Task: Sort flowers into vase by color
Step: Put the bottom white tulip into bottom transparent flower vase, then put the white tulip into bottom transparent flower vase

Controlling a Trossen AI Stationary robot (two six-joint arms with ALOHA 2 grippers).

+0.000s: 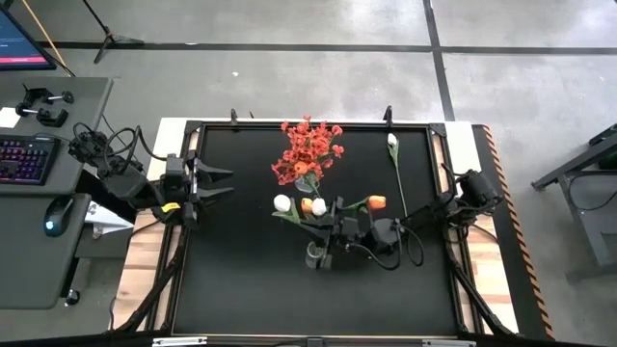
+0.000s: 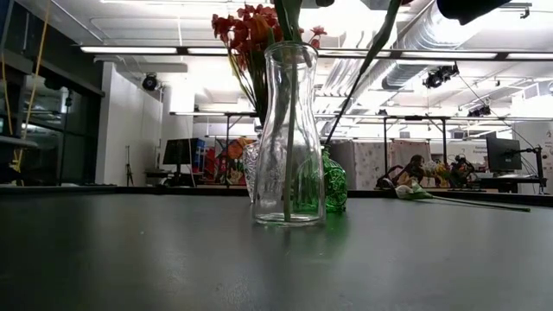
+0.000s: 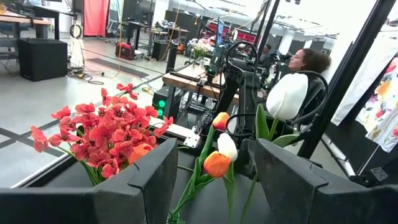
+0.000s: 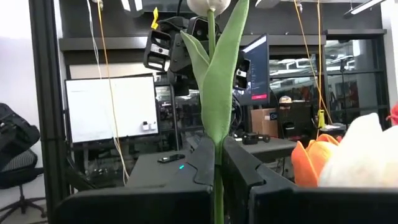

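My right gripper (image 1: 329,234) (image 4: 219,148) hangs over the clear glass vase (image 2: 289,138) (image 1: 316,255) at the table's middle, shut on a white tulip (image 1: 281,202) (image 3: 286,96). Behind it stand a green vase (image 2: 334,183) and a vase of bushy red sprays (image 1: 307,154) (image 3: 106,134). Orange tulips (image 1: 376,201) (image 3: 216,165) and another white tulip (image 1: 318,205) rise beside the gripper. One more white tulip (image 1: 392,145) (image 2: 415,192) lies flat on the table to the right. My left gripper (image 1: 220,183) (image 3: 214,186) waits open at the left edge. My right gripper pinches the white tulip's green stem (image 4: 217,163) between its two fingers, just below a long leaf (image 4: 221,81), fingers lying across the stem. The blossom (image 4: 208,5) stands above the fingers. Below them the stem (image 2: 288,147) reaches down inside the clear vase, near upright.
The black mat (image 1: 241,280) is bordered by a raised frame (image 1: 308,123). The three vases cluster at the middle. A desk with keyboard and mouse (image 1: 58,212) sits beyond the left edge. People and monitors show in the room behind.
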